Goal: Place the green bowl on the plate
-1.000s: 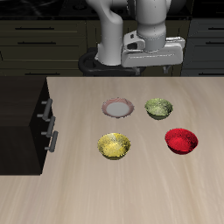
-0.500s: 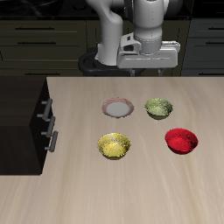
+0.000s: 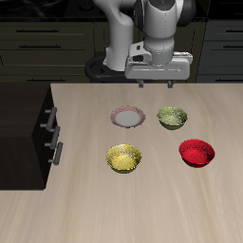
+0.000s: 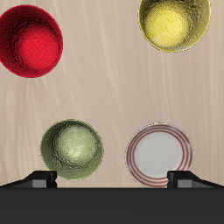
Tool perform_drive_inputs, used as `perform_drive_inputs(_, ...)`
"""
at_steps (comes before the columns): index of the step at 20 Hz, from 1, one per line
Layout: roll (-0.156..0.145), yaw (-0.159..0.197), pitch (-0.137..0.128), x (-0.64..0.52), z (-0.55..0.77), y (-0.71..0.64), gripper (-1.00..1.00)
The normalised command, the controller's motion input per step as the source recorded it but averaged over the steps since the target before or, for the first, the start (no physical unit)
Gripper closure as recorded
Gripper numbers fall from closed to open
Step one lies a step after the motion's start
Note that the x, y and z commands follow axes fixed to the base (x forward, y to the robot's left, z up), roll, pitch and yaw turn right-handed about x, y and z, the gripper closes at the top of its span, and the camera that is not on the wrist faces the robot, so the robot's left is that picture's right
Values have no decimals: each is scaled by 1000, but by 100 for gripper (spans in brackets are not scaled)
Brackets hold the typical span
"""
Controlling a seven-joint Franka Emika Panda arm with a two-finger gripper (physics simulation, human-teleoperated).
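- Your gripper (image 3: 158, 84) hangs high over the back of the bench (image 3: 142, 209), in the upper middle of the exterior frame, above and behind the four dishes and touching none of them.
- In the wrist view only the tips of its two fingers (image 4: 40, 178) show, set wide apart at the frame's edge with nothing between them, so the gripper is spread and empty.
- The green bowl (image 3: 172, 117) sits upright on the bench, right of centre in the exterior frame, just beside the plate (image 3: 127, 117) but apart from it; a strip of bare wood shows between them.
- The wrist view shows the same pair side by side, the green bowl (image 4: 72, 149) and the plate (image 4: 159, 155), both bare.
- Nearer the front edge stand the yellow bowl (image 3: 123, 158), below the plate in the exterior frame, and the red bowl (image 3: 196, 152), below the green one.
- A dark cabinet (image 3: 27, 123) with three handles fills the left edge of the exterior frame.
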Motion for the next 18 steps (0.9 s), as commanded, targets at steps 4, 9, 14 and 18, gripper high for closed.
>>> perform_drive_inputs(4, 2, -13, 15, -6, -110, -21, -100)
perform_drive_inputs(9, -8, -2, 21, 27, -136, -6, -100)
perform_drive_inputs(14, 5, 2, 19, 25, -114, 4, -100)
perform_drive_inputs(18, 9, 1, 32, 24, -222, -27, -100)
